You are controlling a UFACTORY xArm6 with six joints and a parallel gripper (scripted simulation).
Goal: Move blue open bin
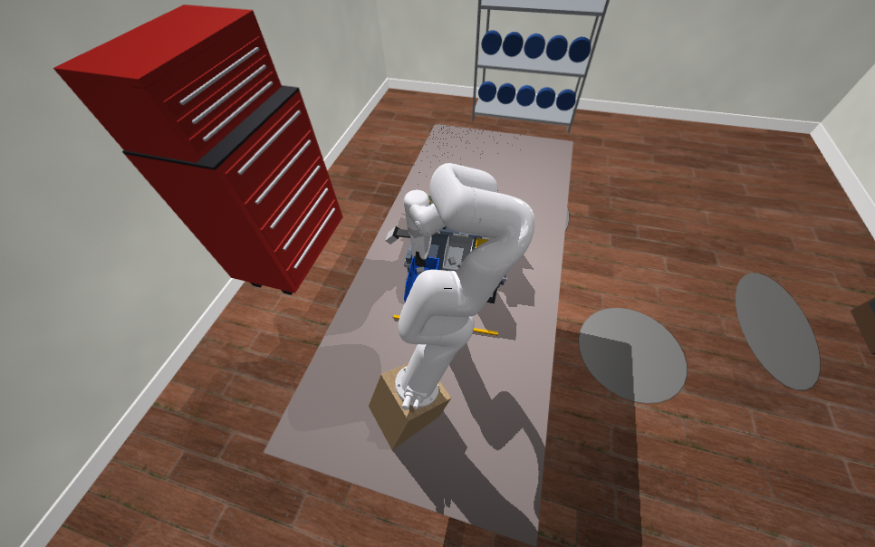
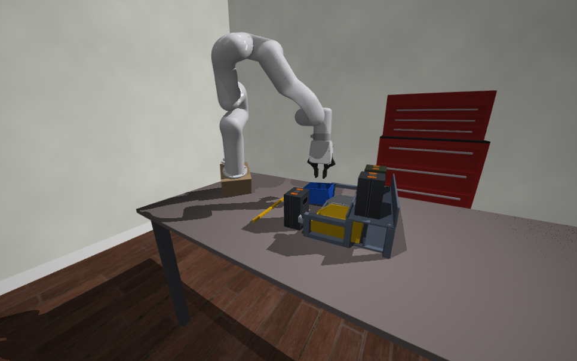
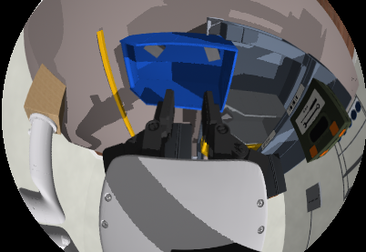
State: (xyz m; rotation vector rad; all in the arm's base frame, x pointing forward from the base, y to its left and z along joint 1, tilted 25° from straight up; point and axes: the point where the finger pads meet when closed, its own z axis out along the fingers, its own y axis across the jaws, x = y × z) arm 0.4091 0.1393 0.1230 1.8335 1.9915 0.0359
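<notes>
Right now the claw [image 2: 321, 169] hangs in the air with its black fingers drawn partway together, a narrow gap between them and nothing pinched. Directly below it sits the blue open bin [image 2: 319, 190], at the near end of the grey shelf [image 2: 393, 210], apart from the fingertips. From the wrist view the bin's [image 3: 176, 73] open top faces up toward the claw, and I can make out small grey pieces inside. Beyond and below the claw, a yellow bin [image 2: 333, 219] rests lower in the shelf, with a tall black box [image 2: 369, 195] standing above it. Another black box [image 2: 295, 208] stands on the table [image 2: 461, 278] below the claw, and a thin yellow stick [image 2: 266, 210] lies flat nearby.
</notes>
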